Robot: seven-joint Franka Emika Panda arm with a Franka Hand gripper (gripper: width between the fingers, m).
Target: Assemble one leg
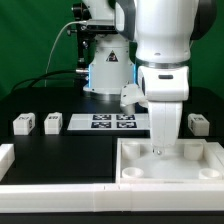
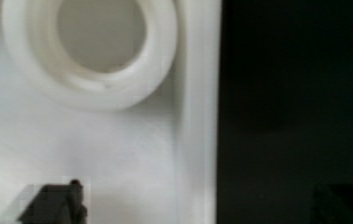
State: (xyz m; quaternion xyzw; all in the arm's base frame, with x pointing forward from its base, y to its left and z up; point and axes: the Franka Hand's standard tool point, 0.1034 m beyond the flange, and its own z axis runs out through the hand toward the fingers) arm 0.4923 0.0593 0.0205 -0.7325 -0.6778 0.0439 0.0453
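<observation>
My gripper (image 1: 158, 147) hangs low over the far wall of the large white tray (image 1: 170, 172). In the wrist view its dark fingertips (image 2: 52, 205) stand wide apart, one over the tray's white surface and one over the black table. The tray's edge (image 2: 194, 120) runs between them and nothing is held. My gripper (image 2: 196, 206) is open. A round corner socket (image 2: 98, 45) of the tray shows close by. Three small white legs with tags lie on the table: two at the exterior view's left (image 1: 23, 123) (image 1: 52, 122) and one at the right (image 1: 198, 124).
The marker board (image 1: 113, 121) lies flat behind the tray, between the legs. A white rail (image 1: 8, 156) runs along the front and the exterior view's left. The robot's base (image 1: 105, 70) stands at the back.
</observation>
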